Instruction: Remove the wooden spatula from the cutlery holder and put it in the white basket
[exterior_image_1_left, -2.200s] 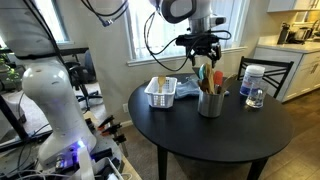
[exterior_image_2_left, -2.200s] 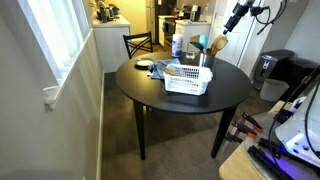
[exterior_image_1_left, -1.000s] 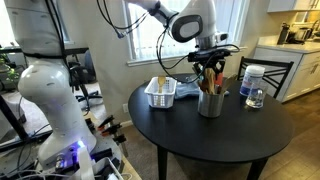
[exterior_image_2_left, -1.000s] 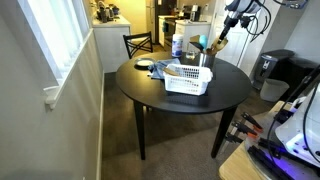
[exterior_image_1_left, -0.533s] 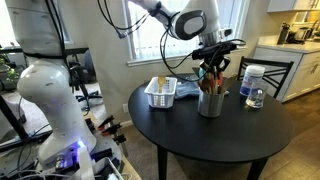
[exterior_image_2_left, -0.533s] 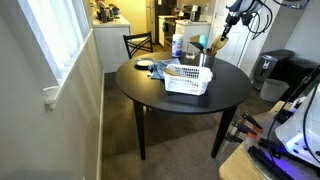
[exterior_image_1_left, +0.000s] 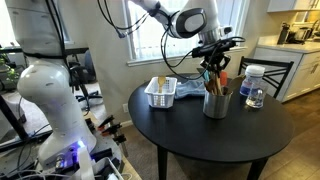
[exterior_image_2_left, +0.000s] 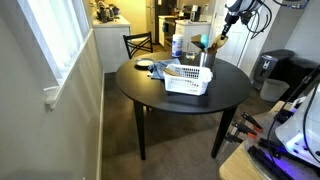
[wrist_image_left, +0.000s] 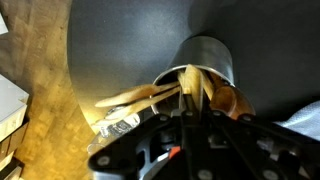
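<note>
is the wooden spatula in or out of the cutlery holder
In: wrist view shows the wooden spatula sticking up from inside the cutlery holder.

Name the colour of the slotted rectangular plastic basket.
White; the slotted basket shows best in an exterior view.

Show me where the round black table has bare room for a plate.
Bare: near half of the round black table in an exterior view, before the white slotted basket and grey metal cup. Crowded: the far side around them.

The cutlery holder, a grey metal cylinder, stands upright on the table. The wooden spatula, pale and slender, stands in it, leaning over its rim. The white basket, slotted and rectangular, sits near the holder, apart.
</note>
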